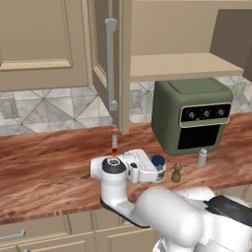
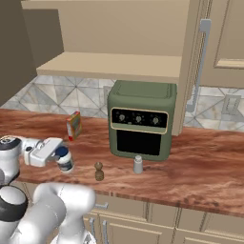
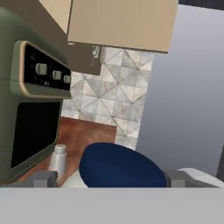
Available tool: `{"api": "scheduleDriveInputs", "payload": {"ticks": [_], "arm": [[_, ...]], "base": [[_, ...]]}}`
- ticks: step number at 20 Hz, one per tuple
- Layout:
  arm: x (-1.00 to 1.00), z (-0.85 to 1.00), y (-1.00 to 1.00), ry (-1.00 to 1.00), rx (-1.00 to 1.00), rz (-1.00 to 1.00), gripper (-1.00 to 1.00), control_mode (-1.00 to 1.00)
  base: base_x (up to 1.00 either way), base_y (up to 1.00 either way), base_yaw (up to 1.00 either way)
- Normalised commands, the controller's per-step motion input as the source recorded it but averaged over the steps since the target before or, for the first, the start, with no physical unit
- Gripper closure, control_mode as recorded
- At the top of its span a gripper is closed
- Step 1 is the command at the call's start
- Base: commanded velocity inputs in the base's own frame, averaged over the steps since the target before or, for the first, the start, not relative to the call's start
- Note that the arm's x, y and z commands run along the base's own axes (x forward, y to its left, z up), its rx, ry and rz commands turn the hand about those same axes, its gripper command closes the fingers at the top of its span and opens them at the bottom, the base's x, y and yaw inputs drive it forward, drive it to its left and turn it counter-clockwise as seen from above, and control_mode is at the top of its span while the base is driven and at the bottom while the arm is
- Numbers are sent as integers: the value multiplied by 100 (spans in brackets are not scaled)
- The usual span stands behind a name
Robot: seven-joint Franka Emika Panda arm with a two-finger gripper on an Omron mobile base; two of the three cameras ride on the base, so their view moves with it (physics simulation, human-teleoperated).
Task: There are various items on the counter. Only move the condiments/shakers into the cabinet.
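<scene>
A small white jar with a dark blue lid (image 1: 158,162) (image 2: 63,158) (image 3: 120,165) stands on the counter (image 1: 49,170) (image 2: 205,167) in front of the oven's left side. My gripper (image 1: 156,170) (image 2: 60,155) (image 3: 110,178) lies level, with a finger on each side of the jar, not yet shut on it. The brown pepper mill (image 1: 176,173) (image 2: 98,171) stands just right of the jar. The pale grey shaker (image 1: 202,157) (image 2: 138,164) (image 3: 57,159) is farther right, by the oven door. The cabinet (image 1: 182,66) (image 2: 109,64) above is open, its shelf bare.
A big green oven (image 1: 192,115) (image 2: 140,119) (image 3: 26,100) sits under the shelf. The cabinet door with its silver bar handle (image 1: 110,64) (image 2: 200,62) swings out over the counter. A small red and yellow box (image 1: 114,140) (image 2: 73,125) stands behind the jar.
</scene>
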Motion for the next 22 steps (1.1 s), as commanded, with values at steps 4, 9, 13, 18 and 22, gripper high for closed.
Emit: {"api": "scheduleDriveInputs", "payload": {"ticks": [4, 9, 13, 18, 22], "arm": [[-9, 80, 17, 17, -3, 35, 100, -100], [-12, 65, 0, 27, -9, 42, 100, -100], [-11, 64, 0, 34, -9, 43, 100, -100], [-1, 71, 0, 39, -6, 42, 100, -100], [0, 67, 0, 39, 0, 45, 100, -100]], "base": [[0, 0, 0], [0, 0, 0], [0, 0, 0], [0, 0, 0], [0, 0, 0]]}}
